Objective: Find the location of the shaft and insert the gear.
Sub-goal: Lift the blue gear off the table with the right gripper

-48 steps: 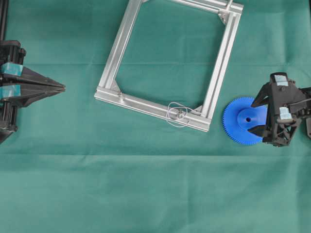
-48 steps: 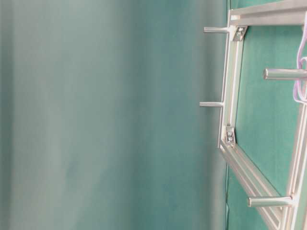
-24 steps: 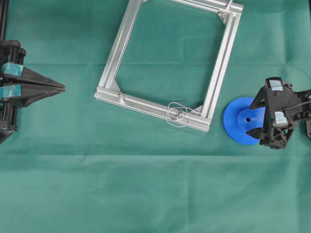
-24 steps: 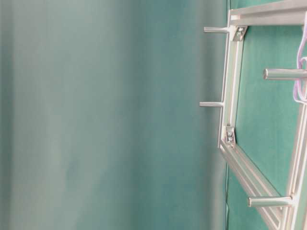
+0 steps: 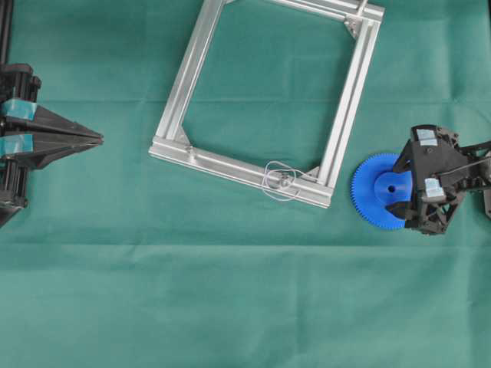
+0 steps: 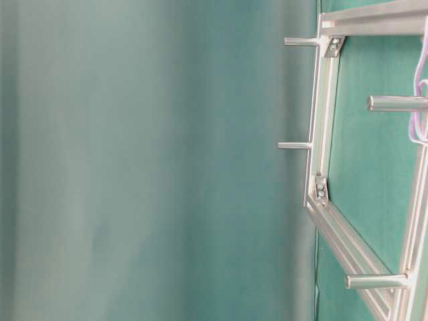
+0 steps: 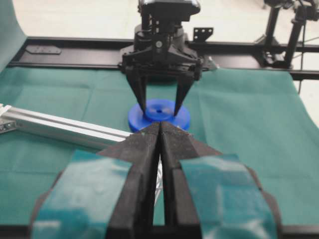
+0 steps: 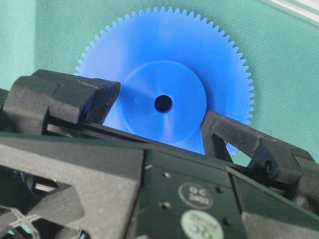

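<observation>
While the left pincer (image 5: 96,141) rests pressed together, the right pincer (image 5: 399,187) stands spread, its fingers straddling the raised hub of the large bright blue plastic toothed gear (image 5: 381,191).

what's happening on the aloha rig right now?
The right gripper has its jaws open, straddling the raised hub of the blue gear, which lies flat on the green cloth; no grip yet. The shaft, ringed by pale wire loops, stands on the near rail of the aluminium frame, left of the gear and bare. The left gripper sits shut at the left edge, away from everything.
</observation>
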